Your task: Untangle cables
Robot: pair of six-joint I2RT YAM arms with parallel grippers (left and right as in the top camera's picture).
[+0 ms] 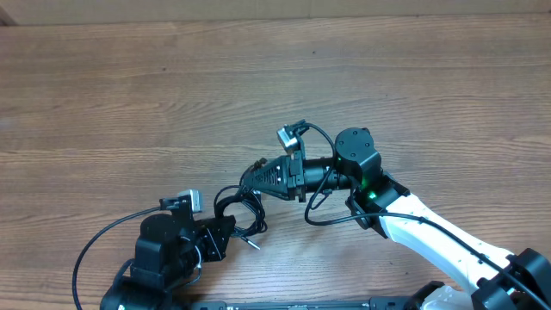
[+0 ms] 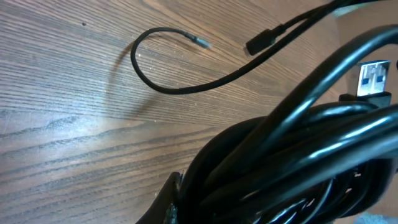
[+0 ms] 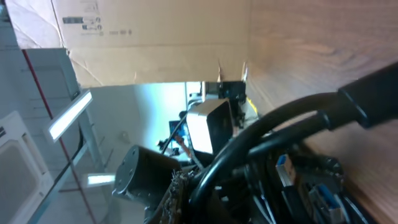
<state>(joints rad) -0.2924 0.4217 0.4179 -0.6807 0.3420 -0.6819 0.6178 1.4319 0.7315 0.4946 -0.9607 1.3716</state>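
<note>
The cables (image 1: 243, 207) are thin black cords bunched in one small coil held up above the wooden table, between my two grippers. My left gripper (image 1: 222, 231) is shut on the coil's near side. In the left wrist view the coil (image 2: 292, 162) fills the lower right against my finger (image 2: 166, 202). One loose cord end (image 2: 202, 42) curls out above the table, and a small plug (image 2: 255, 45) and a USB plug (image 2: 374, 78) show. My right gripper (image 1: 250, 178) is shut on the coil's far side. Its view shows the cords (image 3: 261, 143) and a blue USB plug (image 3: 283, 170) up close.
The wooden table (image 1: 172, 95) stretches to the far side and left. A thicker black cable (image 1: 95, 245) fixed to the left arm loops on the table at the near left. A cardboard wall (image 3: 155, 37) stands at the table's edge in the right wrist view.
</note>
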